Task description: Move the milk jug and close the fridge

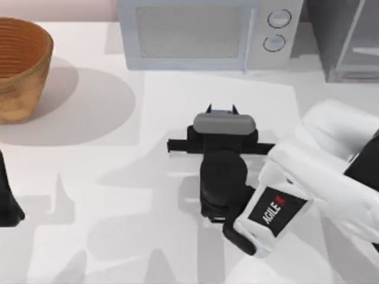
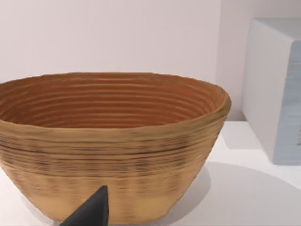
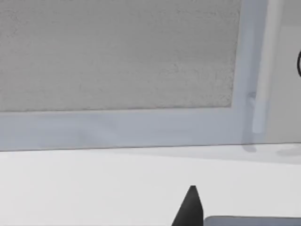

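A sliver of the blue top of the milk jug [image 1: 222,112] peeks out at mid-table, in front of the microwave. My right gripper [image 1: 222,109] is shut on it, one black fingertip on each side. The wrist hides the rest of the carton. In the right wrist view one dark fingertip [image 3: 190,209] shows beside a grey-blue edge [image 3: 249,221], facing the microwave door. The fridge [image 1: 331,41] stands at the far right corner, its pale glassy door panel [image 1: 362,41] set at a slant. My left arm [image 1: 7,204] is parked at the table's left edge.
A light-grey microwave [image 1: 195,32] with two round knobs stands along the back, just beyond the right gripper. A woven brown basket [image 1: 21,65] sits at the far left; in the left wrist view the basket [image 2: 108,141] is close ahead.
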